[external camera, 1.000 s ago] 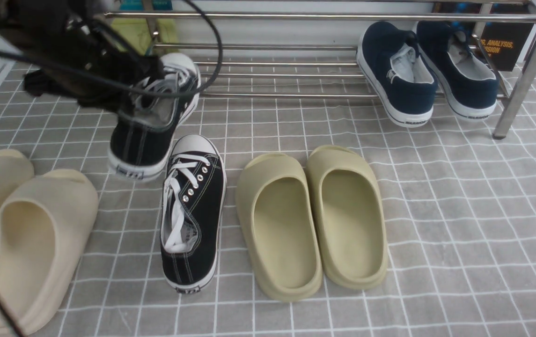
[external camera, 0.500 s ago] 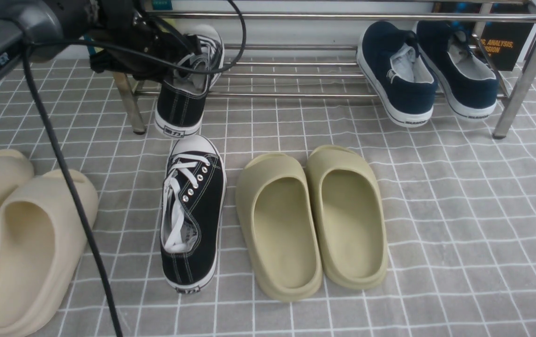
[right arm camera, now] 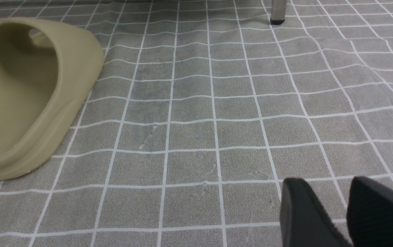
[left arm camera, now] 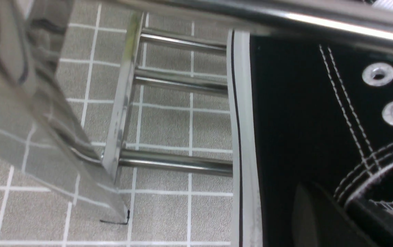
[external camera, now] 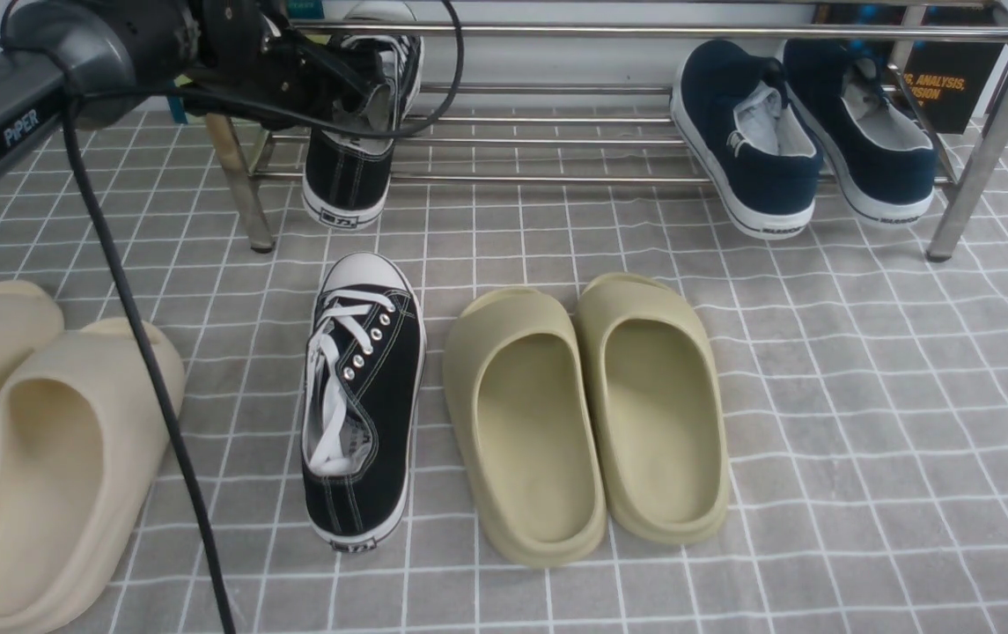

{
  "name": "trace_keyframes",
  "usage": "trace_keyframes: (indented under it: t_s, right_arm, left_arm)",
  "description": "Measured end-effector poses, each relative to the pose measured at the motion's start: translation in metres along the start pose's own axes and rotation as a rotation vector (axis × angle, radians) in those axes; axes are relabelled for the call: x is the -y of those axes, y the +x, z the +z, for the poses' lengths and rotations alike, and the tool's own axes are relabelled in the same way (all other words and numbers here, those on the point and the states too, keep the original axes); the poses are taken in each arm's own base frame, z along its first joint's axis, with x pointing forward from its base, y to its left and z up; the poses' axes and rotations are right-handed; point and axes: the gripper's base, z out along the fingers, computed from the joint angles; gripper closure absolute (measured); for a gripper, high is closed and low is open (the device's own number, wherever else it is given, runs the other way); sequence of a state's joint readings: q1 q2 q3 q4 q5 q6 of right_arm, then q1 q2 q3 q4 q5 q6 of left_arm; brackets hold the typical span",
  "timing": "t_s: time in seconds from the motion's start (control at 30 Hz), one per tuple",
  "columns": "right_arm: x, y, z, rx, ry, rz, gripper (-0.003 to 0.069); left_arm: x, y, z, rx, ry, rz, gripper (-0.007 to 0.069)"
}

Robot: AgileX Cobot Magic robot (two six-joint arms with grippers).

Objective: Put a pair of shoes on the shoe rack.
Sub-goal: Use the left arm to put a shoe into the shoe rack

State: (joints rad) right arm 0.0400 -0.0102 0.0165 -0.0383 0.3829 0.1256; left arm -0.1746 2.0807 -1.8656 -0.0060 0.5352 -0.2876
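One black sneaker [external camera: 349, 180] of the pair of shoes is at the left end of the shoe rack [external camera: 556, 178], toe up under the top bar and heel hanging over the front bar. My left gripper [external camera: 361, 88] is shut on its collar. In the left wrist view one of the fingers [left arm camera: 308, 219] presses the outside of the sneaker [left arm camera: 285, 120], the other is inside, and the rack bars [left arm camera: 179, 79] lie beside the sole. The other black sneaker [external camera: 363, 396] lies on the floor. My right gripper [right arm camera: 326, 181] is open over bare floor.
Two navy slip-ons [external camera: 746, 141] sit on the rack's right end. Olive slides [external camera: 583, 414] lie right of the floor sneaker, beige slides [external camera: 46, 458] at far left. The rack's left leg [external camera: 239, 189] stands by the held sneaker. A black cable [external camera: 143, 352] hangs from my left arm.
My left gripper carried the black sneaker back onto the rack's left end. The floor sneaker and the slides have not moved.
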Motion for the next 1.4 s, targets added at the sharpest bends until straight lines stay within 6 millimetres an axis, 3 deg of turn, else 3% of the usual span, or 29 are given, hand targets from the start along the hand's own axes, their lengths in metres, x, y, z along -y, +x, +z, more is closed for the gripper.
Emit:
trace_keyframes:
  t_s: [0.03, 0.13, 0.27, 0.37, 0.43, 0.57, 0.7, 0.77, 0.8, 1.0, 1.07, 1.27, 1.4]
  right_arm:
    - [0.0, 0.0, 0.0, 0.0, 0.0, 0.0, 0.0419]
    - [0.0, 0.0, 0.0, 0.0, 0.0, 0.0, 0.0419]
    - [0.0, 0.0, 0.0, 0.0, 0.0, 0.0, 0.0419]
    - [0.0, 0.0, 0.0, 0.0, 0.0, 0.0, 0.0419]
    - [0.0, 0.0, 0.0, 0.0, 0.0, 0.0, 0.0419]
    - [0.0, 0.0, 0.0, 0.0, 0.0, 0.0, 0.0419]
    - [0.0, 0.0, 0.0, 0.0, 0.0, 0.0, 0.0419]
    - [0.0, 0.0, 0.0, 0.0, 0.0, 0.0, 0.0419]
    - [0.0, 0.0, 0.0, 0.0, 0.0, 0.0, 0.0419]
    - [0.0, 0.0, 0.0, 0.0, 0.0, 0.0, 0.0419]
    - [0.0, 0.0, 0.0, 0.0, 0.0, 0.0, 0.0419]
    - [0.0, 0.0, 0.0, 0.0, 0.0, 0.0, 0.0419]
    - [0.0, 0.0, 0.0, 0.0, 0.0, 0.0, 0.0419]
  left_arm:
    - [0.0, 0.0, 0.002, 0.009, 0.003, -0.001, 0.0541]
    - [0.0, -0.001, 0.003, 0.016, 0.005, -0.002, 0.0462]
    - [0.001, -0.002, -0.004, -0.012, -0.003, -0.006, 0.0286]
    - [0.001, -0.004, -0.018, -0.052, -0.015, -0.015, 0.0257]
    - [0.003, -0.01, -0.042, -0.081, -0.024, -0.023, 0.0253]
    - [0.006, -0.015, -0.068, -0.118, -0.029, -0.029, 0.0287]
    - [0.008, -0.004, -0.073, -0.262, -0.005, 0.001, 0.0449]
    - [0.01, 0.012, -0.065, -0.391, 0.034, 0.043, 0.062]
    - [0.011, 0.019, -0.061, -0.436, 0.052, 0.063, 0.0638]
    - [0.016, 0.039, -0.051, -0.499, 0.064, 0.096, 0.0638]
    - [0.018, 0.046, -0.036, -0.469, 0.053, 0.118, 0.0638]
    - [0.012, 0.054, 0.0, -0.374, 0.021, 0.118, 0.0638]
    - [0.011, 0.047, 0.004, -0.277, -0.021, 0.11, 0.0638]
